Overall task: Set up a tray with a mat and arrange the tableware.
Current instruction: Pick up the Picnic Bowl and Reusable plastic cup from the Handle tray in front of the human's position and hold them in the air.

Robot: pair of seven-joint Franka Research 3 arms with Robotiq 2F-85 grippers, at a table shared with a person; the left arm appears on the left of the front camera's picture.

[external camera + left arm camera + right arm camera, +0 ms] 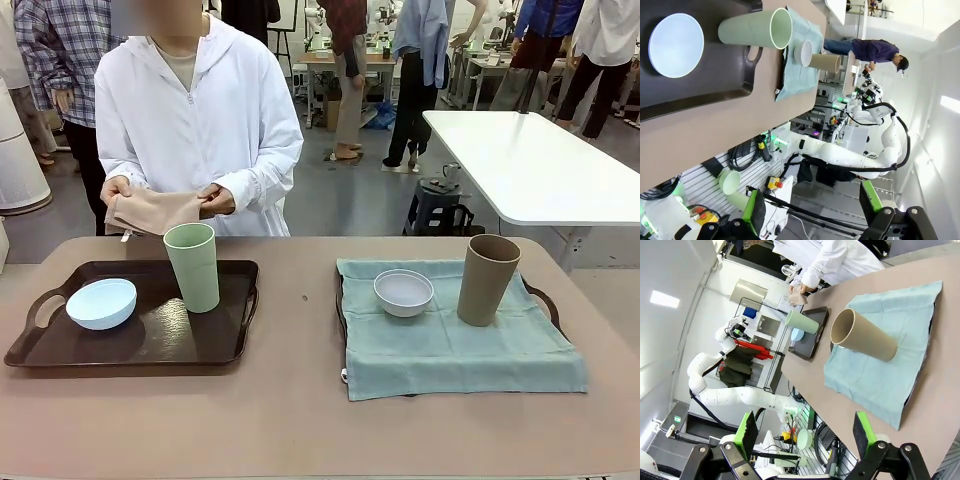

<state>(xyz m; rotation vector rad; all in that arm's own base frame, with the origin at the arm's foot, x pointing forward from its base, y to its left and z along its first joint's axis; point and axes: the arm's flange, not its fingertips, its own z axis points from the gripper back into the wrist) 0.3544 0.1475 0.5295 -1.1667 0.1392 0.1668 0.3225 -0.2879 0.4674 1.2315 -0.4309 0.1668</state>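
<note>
1. Currently both sets of fingers are spread wide with nothing between the pads: left gripper (812, 212) and right gripper (805, 440), both well apart from the tableware.
2. Left tray (215, 335): dark, glossy, rounded corners, loop handles. It holds the pale blue bowl (101, 303) and the upright light green tumbler (192, 266), standing apart.
3. Right tray (545, 302): under a wrinkled teal cloth mat (460, 355) whose front hem spills onto the table (300, 430). On the mat are the greyish white bowl (403, 292) and the matte, tapered tan brown tumbler (487, 279), near each other but not touching.
4. Person (200, 110) holds a soft beige cloth (150, 212) at the far edge.
5. Bare table strip between the trays and along the near edge.
</note>
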